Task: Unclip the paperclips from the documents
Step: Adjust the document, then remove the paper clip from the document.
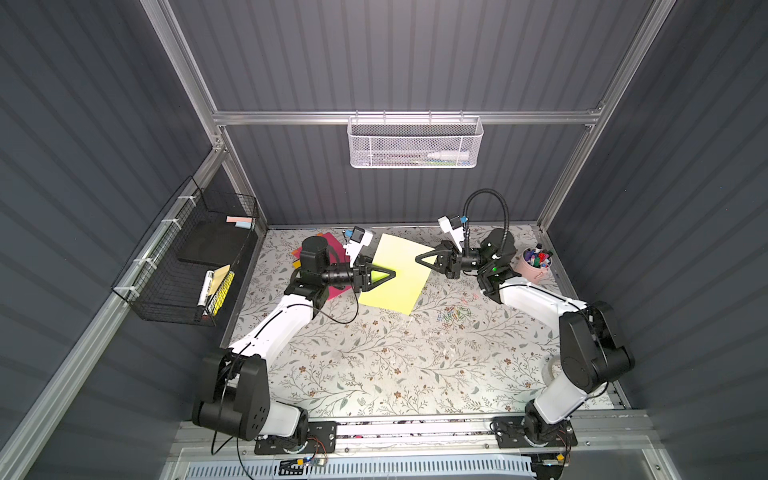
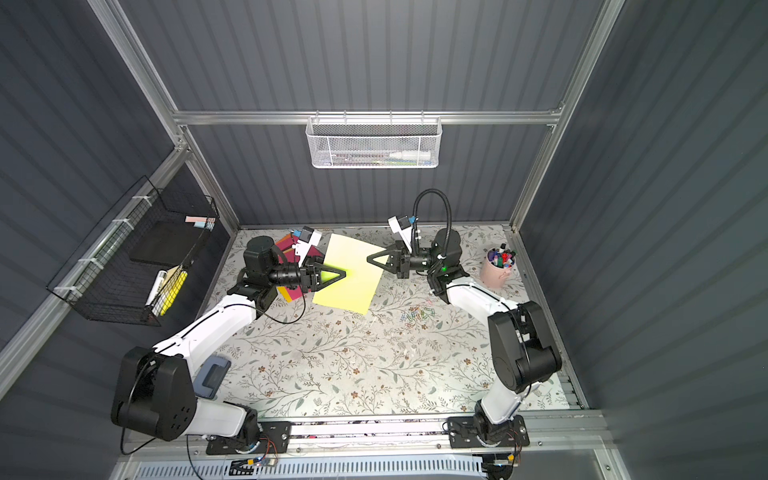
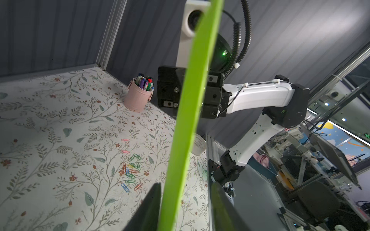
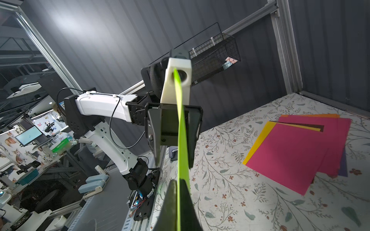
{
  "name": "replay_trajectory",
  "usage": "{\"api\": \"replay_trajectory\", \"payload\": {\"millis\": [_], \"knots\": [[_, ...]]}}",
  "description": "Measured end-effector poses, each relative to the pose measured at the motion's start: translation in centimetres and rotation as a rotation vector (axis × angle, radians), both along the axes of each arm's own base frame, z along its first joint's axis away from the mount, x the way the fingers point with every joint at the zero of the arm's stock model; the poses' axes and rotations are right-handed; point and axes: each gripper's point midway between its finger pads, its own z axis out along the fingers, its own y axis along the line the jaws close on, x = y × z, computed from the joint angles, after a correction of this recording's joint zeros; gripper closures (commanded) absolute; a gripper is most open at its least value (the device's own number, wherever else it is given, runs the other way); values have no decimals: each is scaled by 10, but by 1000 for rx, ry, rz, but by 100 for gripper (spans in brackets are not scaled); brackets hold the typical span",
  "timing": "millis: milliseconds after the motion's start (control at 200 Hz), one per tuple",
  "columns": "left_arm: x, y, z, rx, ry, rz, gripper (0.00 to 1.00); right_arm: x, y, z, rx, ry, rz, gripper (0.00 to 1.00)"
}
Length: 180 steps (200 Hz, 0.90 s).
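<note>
A lime green document (image 1: 399, 291) hangs above the table between my two arms; it shows edge-on in the left wrist view (image 3: 190, 100). My right gripper (image 4: 177, 200) is shut on its far edge (image 1: 417, 258). My left gripper (image 3: 186, 208) is open around the near edge (image 1: 392, 273); the sheet rests against one finger (image 3: 148, 210) with a gap to the other. No clip shows on this sheet. A pile of loose paperclips (image 1: 455, 314) lies on the table (image 3: 131, 172). More documents (image 4: 296, 148), magenta, yellow, orange, brown and purple, lie stacked at the back left (image 1: 328, 245), partly under my left arm.
A pink cup of markers (image 1: 536, 266) stands at the back right. A black wire basket (image 1: 187, 257) hangs on the left wall and a white mesh basket (image 1: 415, 141) on the back rail. A grey-blue device (image 2: 214, 374) sits by the left arm's base.
</note>
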Motion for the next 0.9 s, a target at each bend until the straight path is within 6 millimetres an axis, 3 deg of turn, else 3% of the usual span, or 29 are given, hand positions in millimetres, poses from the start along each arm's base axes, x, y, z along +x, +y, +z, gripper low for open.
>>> {"api": "replay_trajectory", "payload": {"millis": [30, 80, 140, 285, 565, 785, 900], "knots": [[0, 0, -3, 1, 10, 0, 88, 0, 0, 2, 0, -2, 1, 98], [0, 0, -4, 2, 9, 0, 94, 1, 0, 4, -1, 0, 1, 76], [2, 0, -4, 2, 8, 5, 100, 2, 1, 4, -5, 6, 1, 59], [5, 0, -4, 3, 5, 24, 100, 2, 0, -7, -29, 37, 1, 42], [12, 5, -2, 1, 1, 60, 100, -11, -12, -56, -98, 201, 5, 41], [12, 5, 1, -6, -5, 61, 100, -18, -8, -70, -114, 239, 36, 53], [13, 5, 1, -5, -4, 63, 100, -19, -5, -76, -118, 254, 53, 55]]}}
